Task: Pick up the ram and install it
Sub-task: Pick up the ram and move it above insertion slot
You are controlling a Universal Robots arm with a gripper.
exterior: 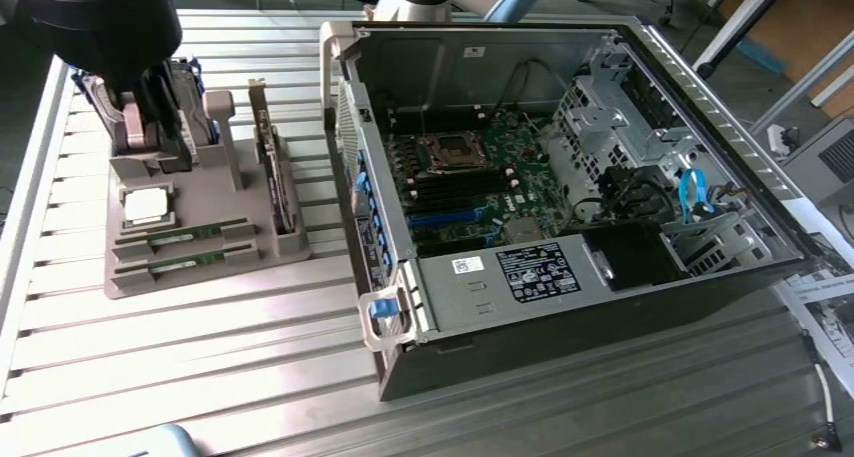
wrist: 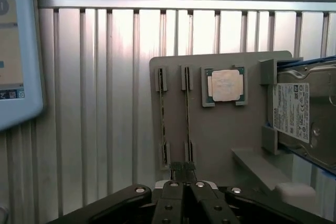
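Ram (wrist: 187,108) stands edge-up in a slot of gray tray (wrist: 220,135) on desk (wrist: 94,103), beside 2nd stick (wrist: 161,114) & CPU (wrist: 226,85). Gripper (wrist: 184,167) fully closed, holding nothing, tips well above tray.

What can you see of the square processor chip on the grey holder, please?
The processor chip is square, with a dull silver metal lid centred on a green board whose edges show around it. It lies flat, face up, in a seat of the grey holder, kept by raised grey lips. It sits between the ram sticks and the hard drive, touching neither.
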